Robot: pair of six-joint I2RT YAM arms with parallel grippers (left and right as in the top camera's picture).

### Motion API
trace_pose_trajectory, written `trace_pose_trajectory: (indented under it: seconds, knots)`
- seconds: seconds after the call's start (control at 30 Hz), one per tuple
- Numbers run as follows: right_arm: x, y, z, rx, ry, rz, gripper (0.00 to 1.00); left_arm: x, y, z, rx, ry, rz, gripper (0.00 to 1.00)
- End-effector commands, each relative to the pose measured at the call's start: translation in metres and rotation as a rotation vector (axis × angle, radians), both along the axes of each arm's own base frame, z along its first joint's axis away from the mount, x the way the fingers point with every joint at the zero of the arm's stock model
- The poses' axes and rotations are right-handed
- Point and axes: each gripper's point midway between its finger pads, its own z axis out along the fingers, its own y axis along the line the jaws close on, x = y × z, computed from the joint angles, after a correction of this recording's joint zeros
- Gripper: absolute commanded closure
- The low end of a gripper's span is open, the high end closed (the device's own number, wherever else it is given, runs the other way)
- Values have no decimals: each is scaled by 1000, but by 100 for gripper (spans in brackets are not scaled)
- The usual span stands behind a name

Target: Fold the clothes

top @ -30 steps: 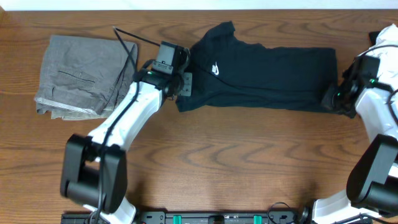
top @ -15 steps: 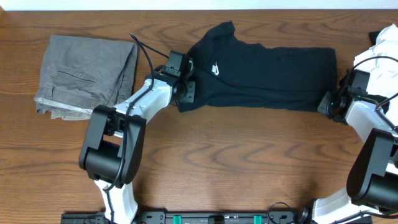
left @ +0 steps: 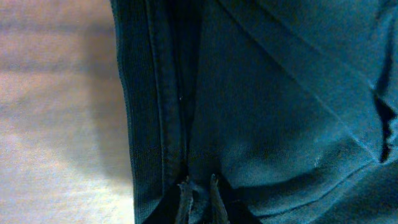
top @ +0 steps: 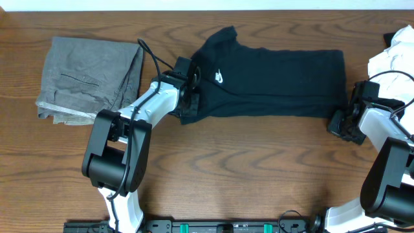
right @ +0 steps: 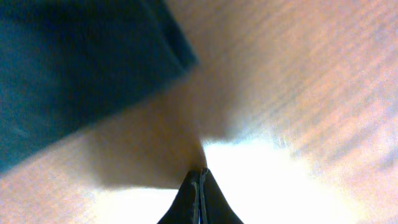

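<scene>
The black T-shirt (top: 278, 81) lies folded into a long band across the far middle of the table, its white logo (top: 219, 77) near its left end. My left gripper (top: 187, 100) sits at the shirt's near-left corner. In the left wrist view its fingertips (left: 199, 184) are pinched on a fold of the dark fabric (left: 280, 93). My right gripper (top: 337, 123) is shut and empty over bare wood just off the shirt's near-right corner. In the right wrist view the fingers (right: 200, 173) are closed, with the shirt's corner (right: 74, 68) at upper left.
Folded grey trousers (top: 90, 77) lie at the far left. A white garment (top: 394, 52) is bunched at the far right edge, behind the right arm. Bare wooden table (top: 246, 168) fills the near half.
The shirt has shifted a little left and nearer with my left gripper. My right gripper has come off the shirt's right corner and moved nearer, onto bare wood.
</scene>
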Motion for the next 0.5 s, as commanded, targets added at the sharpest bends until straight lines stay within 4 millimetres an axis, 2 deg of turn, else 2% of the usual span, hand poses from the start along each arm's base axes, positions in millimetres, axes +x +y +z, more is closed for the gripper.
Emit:
trace_pose_trajectory:
  seconds: [0.0, 0.1, 0.23, 0.33, 0.47]
  knots:
    - [-27, 8, -15, 33, 103, -40, 99, -7, 26, 2, 127, 6, 7, 86]
    - [-27, 11, -12, 50, 108, -36, 99, -7, 41, 14, 209, -20, 10, 85]
    - [1, 9, 9, 56, 16, -24, 99, 0, 38, 25, 191, -64, 14, 86]
    - [25, 15, 24, 104, -56, 37, 99, 1, 38, 27, 188, -71, 15, 86]
    - [44, 23, 31, 155, -138, 59, 99, 1, 38, 27, 188, -72, 16, 86]
